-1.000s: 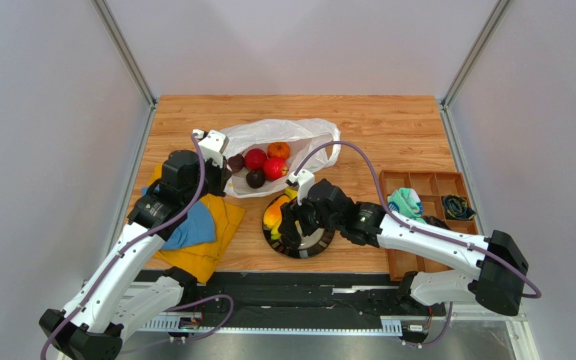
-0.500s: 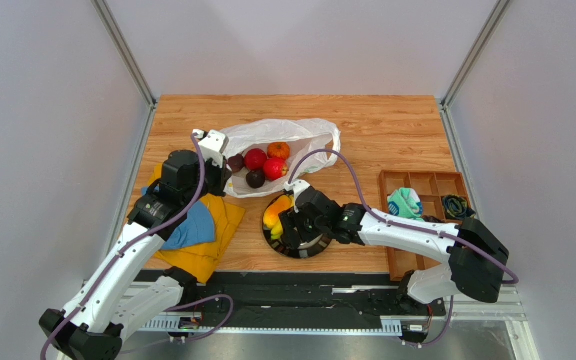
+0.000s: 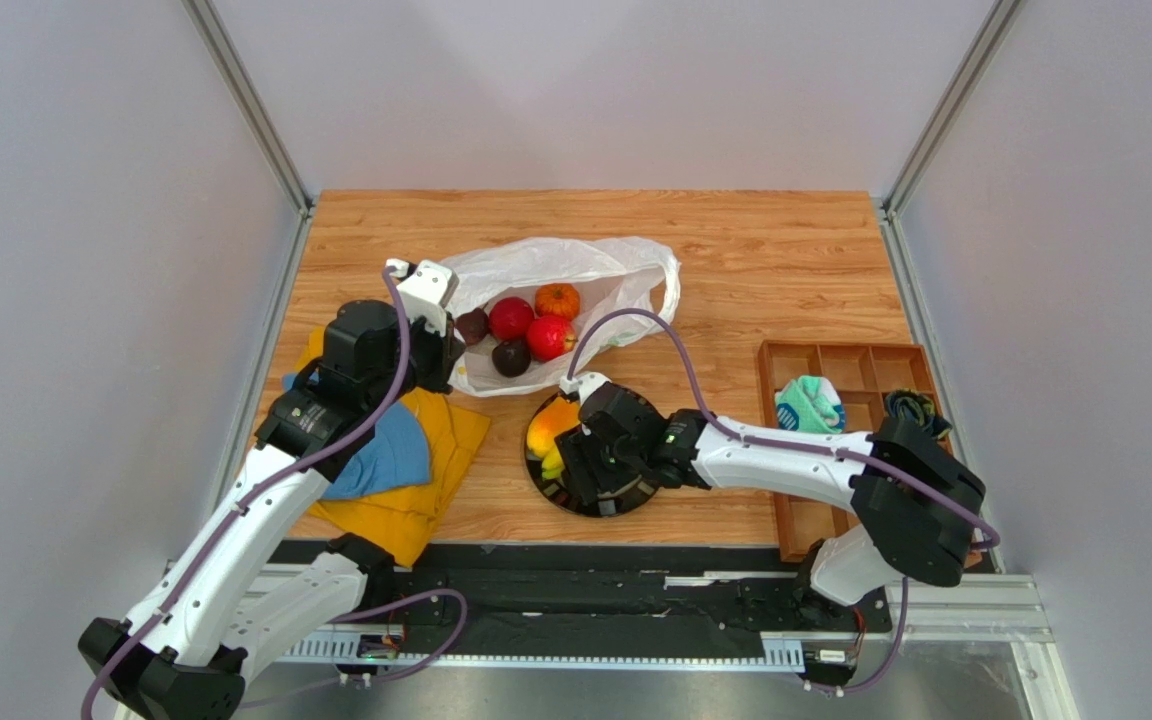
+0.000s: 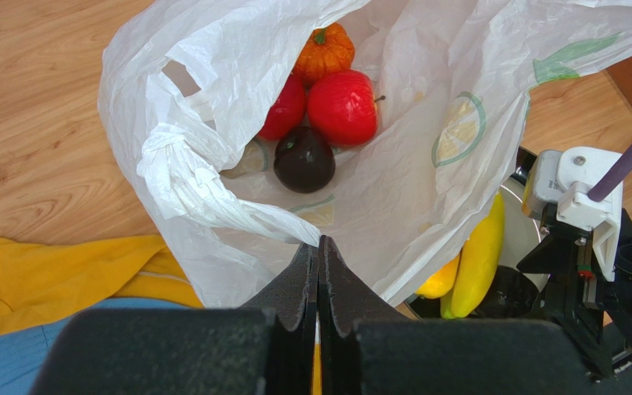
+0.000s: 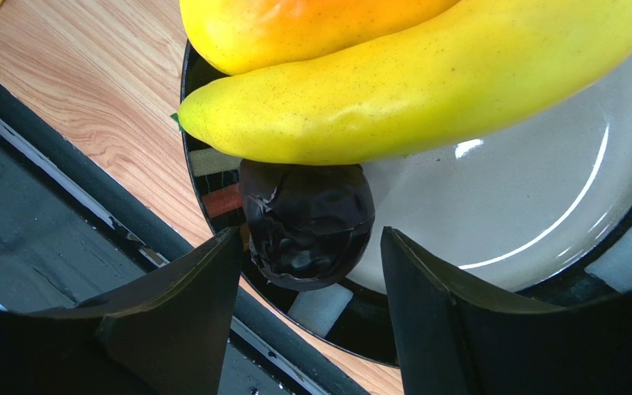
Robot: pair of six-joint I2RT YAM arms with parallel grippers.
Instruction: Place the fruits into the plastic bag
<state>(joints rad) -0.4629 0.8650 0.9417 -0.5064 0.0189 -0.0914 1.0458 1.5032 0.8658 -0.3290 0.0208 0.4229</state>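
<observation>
The plastic bag [image 3: 597, 278] lies open on the table and holds a ribbed orange fruit [image 4: 325, 51], two red fruits [image 4: 341, 107] and a dark round fruit [image 4: 304, 160]. My left gripper [image 4: 319, 243] is shut on the bag's near edge and holds it open. A black plate [image 5: 542, 197] holds a banana [image 5: 426, 82], a mango [image 5: 294, 29] and a dark purple-brown fruit [image 5: 307, 222]. My right gripper [image 5: 311, 247] is open over the plate, its fingers on either side of the dark fruit. In the top view it [image 3: 585, 458] hovers over the plate [image 3: 642, 495].
A yellow cloth [image 3: 417, 480] and a blue cloth [image 3: 379, 458] lie under my left arm. A wooden tray [image 3: 853, 435] with small items stands at the right. The table's black front rail [image 5: 39, 222] runs just this side of the plate.
My right gripper has moved lower over the plate, closing in around the dark fruit. The left arm and the bag have not moved.
</observation>
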